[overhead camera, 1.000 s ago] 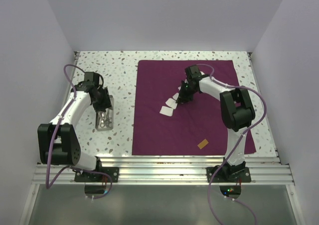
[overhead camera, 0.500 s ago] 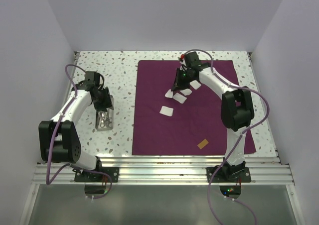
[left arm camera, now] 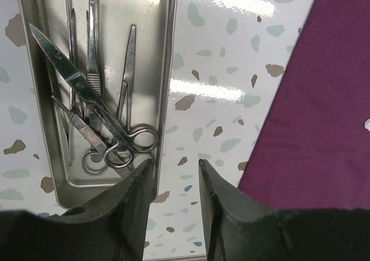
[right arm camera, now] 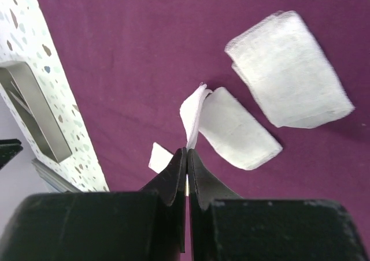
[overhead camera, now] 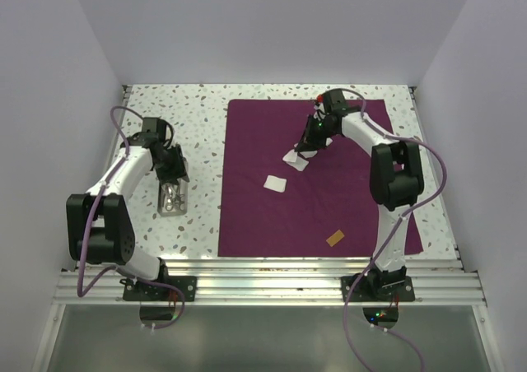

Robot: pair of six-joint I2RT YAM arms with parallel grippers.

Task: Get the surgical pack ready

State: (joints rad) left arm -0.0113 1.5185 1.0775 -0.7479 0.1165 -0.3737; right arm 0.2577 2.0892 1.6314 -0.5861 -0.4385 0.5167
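The purple cloth (overhead camera: pixel 346 199) lies flat across the right half of the table. My right gripper (right arm camera: pixel 188 150) hangs above it, shut on the edge of one white gauze square (right arm camera: pixel 194 115) that stands up from the fingertips. Under it lie more gauze squares (right arm camera: pixel 240 128), (right arm camera: pixel 289 70), seen from the top as one (overhead camera: pixel 296 160) and another (overhead camera: pixel 275 183). The steel tray (left arm camera: pixel 167 70) rests on the speckled table left of the cloth, holding scissors (left arm camera: pixel 75 82) and forceps (left arm camera: pixel 128 64). My left gripper (left arm camera: pixel 173 166) is open at the tray's right edge, with only bare table between its fingers.
A small orange-brown tab (overhead camera: pixel 334 239) lies on the cloth near its front edge. White walls close in the table on the left, back and right. The tray (overhead camera: pixel 174 210) sits close to the left arm, about a hand's width from the cloth's left edge.
My right gripper has risen from the row of gauze with one square pinched, swung toward the back, then a little right. The gauze below has shifted. The left arm has barely moved.
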